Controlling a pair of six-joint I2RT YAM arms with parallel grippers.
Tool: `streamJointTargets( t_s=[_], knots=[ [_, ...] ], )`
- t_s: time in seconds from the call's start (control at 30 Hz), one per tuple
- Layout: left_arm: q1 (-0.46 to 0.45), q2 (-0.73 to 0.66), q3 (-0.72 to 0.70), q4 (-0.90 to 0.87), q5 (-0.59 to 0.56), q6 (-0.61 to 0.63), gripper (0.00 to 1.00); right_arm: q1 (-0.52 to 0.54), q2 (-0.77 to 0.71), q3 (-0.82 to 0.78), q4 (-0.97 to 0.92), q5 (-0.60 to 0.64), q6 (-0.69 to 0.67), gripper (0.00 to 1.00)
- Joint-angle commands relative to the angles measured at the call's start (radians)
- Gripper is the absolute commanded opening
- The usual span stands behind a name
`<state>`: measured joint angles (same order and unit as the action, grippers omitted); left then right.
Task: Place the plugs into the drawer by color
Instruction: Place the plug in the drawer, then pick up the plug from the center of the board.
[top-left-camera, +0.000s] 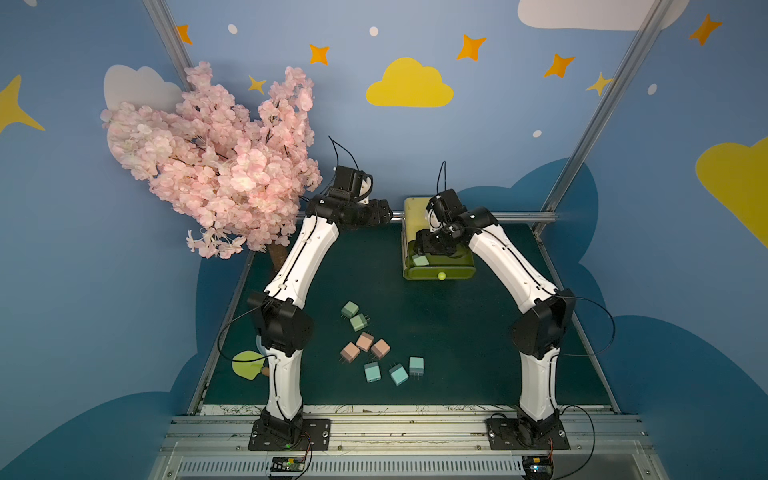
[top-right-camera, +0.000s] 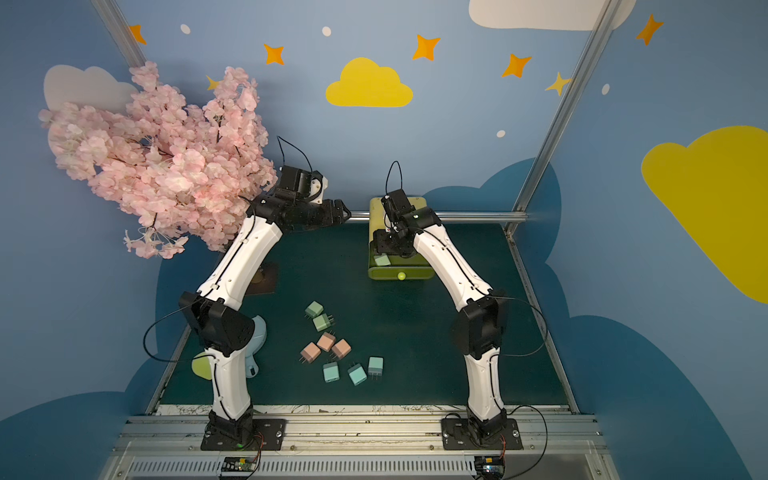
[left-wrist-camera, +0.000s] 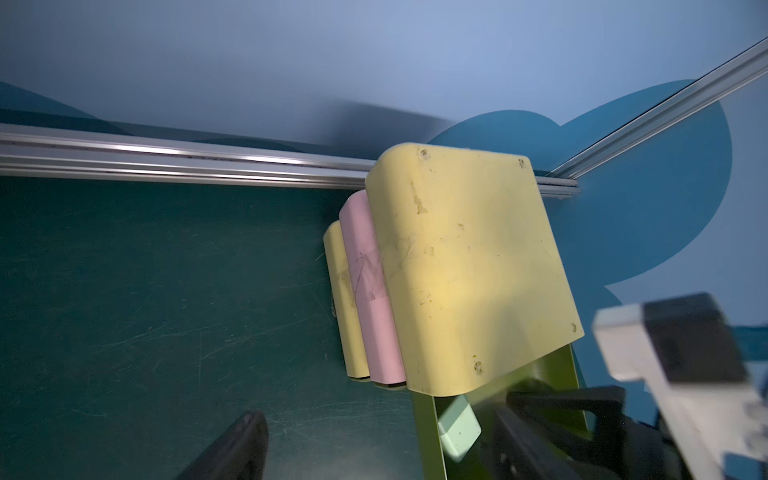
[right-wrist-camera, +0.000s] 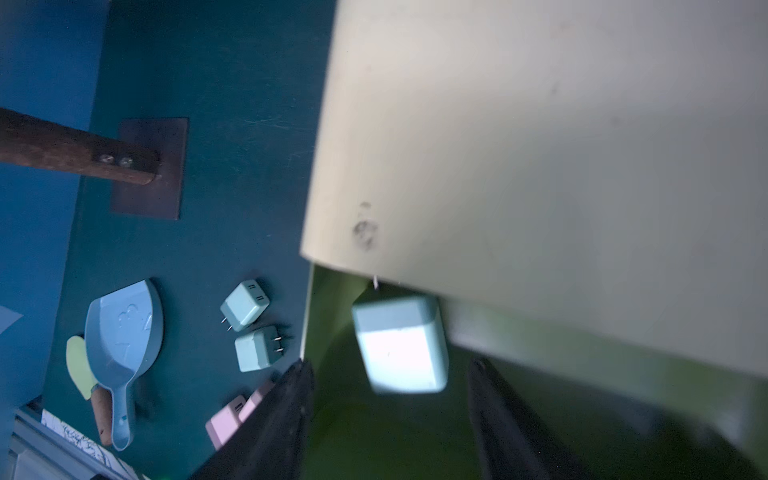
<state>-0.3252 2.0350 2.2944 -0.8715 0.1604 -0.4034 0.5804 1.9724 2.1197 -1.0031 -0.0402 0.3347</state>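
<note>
Right wrist view: right tool (right-wrist-camera: 390, 365) spread open, green plug (right-wrist-camera: 401, 345) loose in 1 o'clock drawer (right-wrist-camera: 345, 424); risks dragging it out if withdrawn crookedly.

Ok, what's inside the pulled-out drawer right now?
One pale green plug lies in the drawer, beside a side wall. The right gripper, jaws open, hangs over it and hides much of the floor. The part under the cabinet top is hidden too.
</note>
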Motion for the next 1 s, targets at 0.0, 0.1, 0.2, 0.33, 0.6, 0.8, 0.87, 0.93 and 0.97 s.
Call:
streamJointTargets(
  t_s=[0.0,0.1,0.2,0.33,0.6,0.8,0.87,0.93,0.97],
  knots=[
    [0.006,0.023,0.034,-0.023,-0.007,0.013,0.86,0.087,-0.189,-0.162,0.154,0.056,-0.109,0.66],
    [0.006,0.024,0.043,-0.033,-0.008,0.012,0.86,0.171,-0.311,-0.427,0.407,0.062,-0.170,0.68],
    [0.006,0.017,0.045,-0.036,-0.015,0.015,0.86,0.242,-0.349,-0.571,0.539,0.051,-0.171,0.68],
    [0.008,0.005,0.045,-0.040,-0.028,0.018,0.86,0.301,-0.294,-0.641,0.627,0.014,-0.146,0.67],
    [0.008,-0.013,0.045,-0.044,-0.049,0.016,0.86,0.345,-0.042,-0.551,0.658,-0.143,-0.181,0.65],
    [0.011,-0.017,0.041,-0.046,-0.061,0.021,0.86,0.339,0.110,-0.477,0.709,-0.244,-0.196,0.66],
    [0.013,-0.017,0.043,-0.046,-0.061,0.021,0.86,0.333,0.156,-0.439,0.706,-0.276,-0.195,0.65],
    [0.015,-0.017,0.043,-0.046,-0.059,0.020,0.86,0.329,0.192,-0.410,0.700,-0.291,-0.194,0.66],
    [0.017,-0.016,0.043,-0.045,-0.060,0.019,0.86,0.328,0.209,-0.395,0.696,-0.300,-0.192,0.66]
  ],
)
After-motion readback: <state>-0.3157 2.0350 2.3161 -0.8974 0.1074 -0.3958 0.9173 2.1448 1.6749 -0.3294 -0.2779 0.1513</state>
